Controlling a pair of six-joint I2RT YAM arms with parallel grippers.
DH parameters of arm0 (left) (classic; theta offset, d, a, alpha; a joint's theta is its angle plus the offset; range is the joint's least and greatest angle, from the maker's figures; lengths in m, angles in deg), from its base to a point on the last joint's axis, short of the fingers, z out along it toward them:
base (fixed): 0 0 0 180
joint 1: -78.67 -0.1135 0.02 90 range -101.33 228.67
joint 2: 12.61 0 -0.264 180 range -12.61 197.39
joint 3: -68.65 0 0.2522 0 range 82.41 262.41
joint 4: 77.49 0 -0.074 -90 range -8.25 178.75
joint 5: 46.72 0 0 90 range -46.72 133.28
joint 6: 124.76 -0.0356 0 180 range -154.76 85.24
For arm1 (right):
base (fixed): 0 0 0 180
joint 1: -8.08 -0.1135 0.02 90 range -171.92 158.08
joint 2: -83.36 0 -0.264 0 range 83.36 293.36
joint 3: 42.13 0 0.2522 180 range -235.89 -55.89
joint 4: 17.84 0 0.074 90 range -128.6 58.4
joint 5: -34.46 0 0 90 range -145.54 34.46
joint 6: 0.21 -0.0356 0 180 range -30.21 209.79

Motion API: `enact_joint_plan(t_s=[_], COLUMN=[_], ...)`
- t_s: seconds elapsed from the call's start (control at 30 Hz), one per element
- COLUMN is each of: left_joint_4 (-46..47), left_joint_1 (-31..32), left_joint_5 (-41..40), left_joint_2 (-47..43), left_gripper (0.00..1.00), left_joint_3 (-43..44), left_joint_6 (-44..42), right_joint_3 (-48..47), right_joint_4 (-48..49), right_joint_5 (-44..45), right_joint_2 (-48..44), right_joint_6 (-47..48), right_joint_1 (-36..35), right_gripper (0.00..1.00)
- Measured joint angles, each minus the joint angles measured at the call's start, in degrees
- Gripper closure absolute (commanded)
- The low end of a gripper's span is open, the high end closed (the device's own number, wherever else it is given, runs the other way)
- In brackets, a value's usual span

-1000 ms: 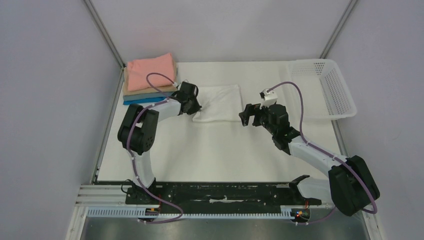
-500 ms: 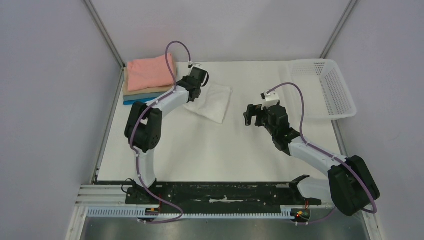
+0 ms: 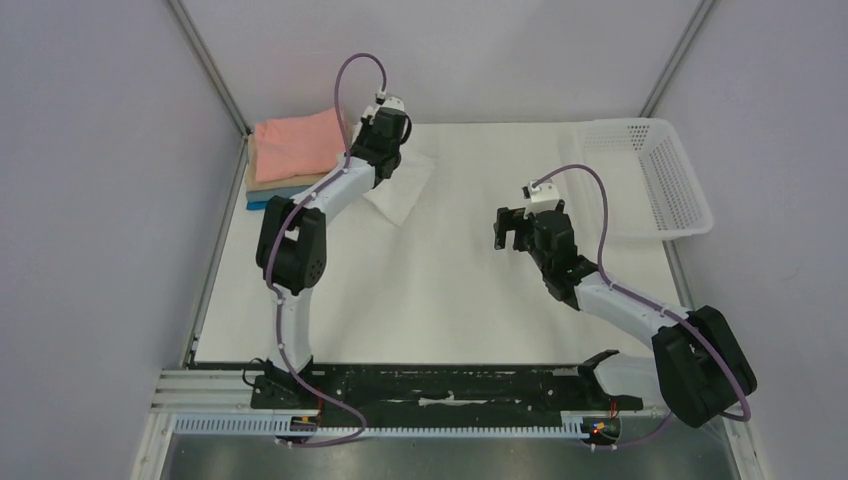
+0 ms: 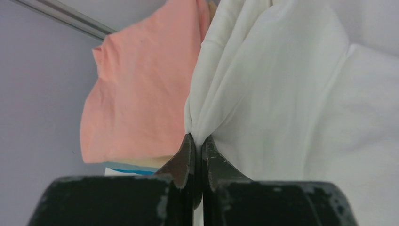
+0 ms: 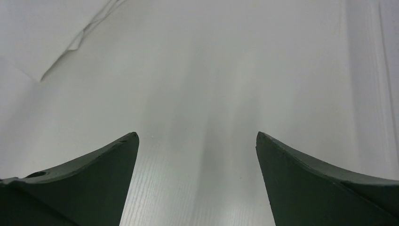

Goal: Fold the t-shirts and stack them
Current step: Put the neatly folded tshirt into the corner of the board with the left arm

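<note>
White t-shirt point(image 3: 402, 192) is at the far left of the bench point(image 3: 450, 300), just right of the folded stack. Left fingers point(image 4: 187, 157) are clamped tight on a gathered fold of its edge; in the wrist view the cloth bunches into creases right at the tips and fans out wide beyond them. From the top view the shirt trails right and toward the near side from the grip, ending in a loose corner. I can't tell how much of it rests on the bench.

The stack sits in the far-left corner. Salmon pink t-shirt point(image 3: 295, 140) is on top, the tan t-shirt point(image 3: 272, 184) edge shows under it, and the bright blue t-shirt point(image 3: 260, 204) is a sliver at the bottom. The left arm crosses over the stack's right end, so the layers there are hidden. In the left wrist view the white cloth overlaps the salmon shirt's right edge.

Right fingers point(image 3: 500, 228) are spread wide with nothing between them, right of centre over bare bench, well apart from the white shirt. Only a corner of white cloth shows at the far left of the right wrist view.

White mesh basket point(image 3: 660, 170) is at the far-right corner.
</note>
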Motion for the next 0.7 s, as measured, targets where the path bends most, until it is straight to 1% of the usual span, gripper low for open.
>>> enact_joint_plan(t_s=[0.17,0.23,0.43,0.7], left_joint_4=[0.15,-0.33,-4.7,-10.54], left_joint_1=[-2.08,-2.97,-5.6,-7.41], left_joint_5=[-0.02,0.02,0.35,0.5], left_joint_2=[1.03,2.34,5.92,6.64], left_gripper=[0.98,0.98,0.98,0.98], left_joint_3=[6.45,10.45,21.38,27.17], left_joint_6=[-0.96,-0.96,-0.2,0.79], right_joint_3=[0.0,0.0,0.0,0.0], right_joint_4=[0.7,0.7,0.74,0.76], right_joint_5=[1.29,1.84,2.71,3.69], right_joint_2=[0.9,1.33,2.8,3.82], right_joint_6=[0.68,0.81,1.18,1.31], right_joint_1=[0.0,0.0,0.0,0.0], right_gripper=[0.02,0.02,0.02,0.02])
